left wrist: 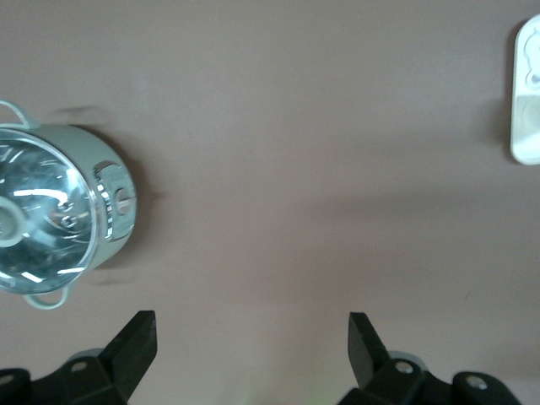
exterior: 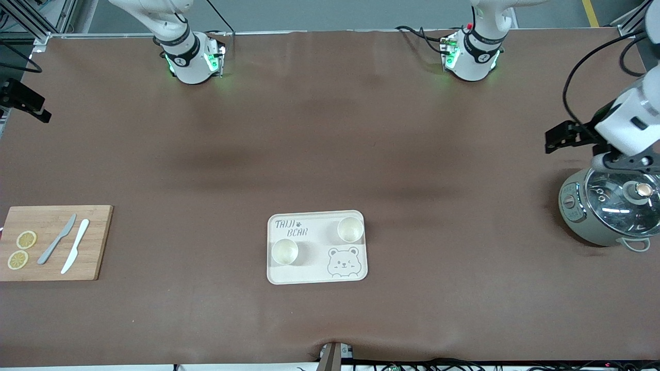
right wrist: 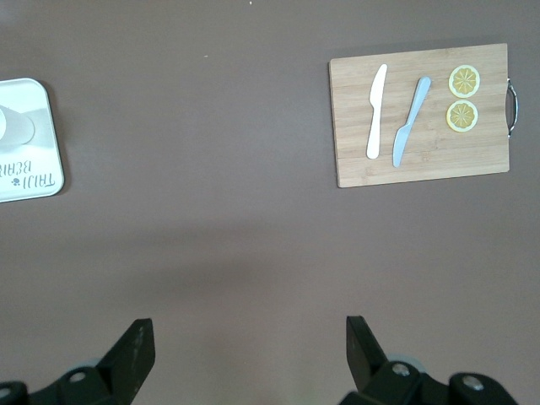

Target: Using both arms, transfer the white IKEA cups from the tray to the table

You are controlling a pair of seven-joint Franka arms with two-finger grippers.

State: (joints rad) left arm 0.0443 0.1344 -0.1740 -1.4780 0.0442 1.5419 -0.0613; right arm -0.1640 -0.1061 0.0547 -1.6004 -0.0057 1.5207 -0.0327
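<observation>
Grippers left (left wrist: 251,350) and right (right wrist: 250,354), wide apart, high over bare table (exterior: 330,154).

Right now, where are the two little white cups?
In the front view both white cups stand on the bear-printed tray mid-table, between the cutting board and the pot; one sits nearer the camera.

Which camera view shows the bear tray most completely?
The front view: the whole tray shows, with both white cups on it. Each wrist view catches only one end of it at the picture's edge.
</observation>
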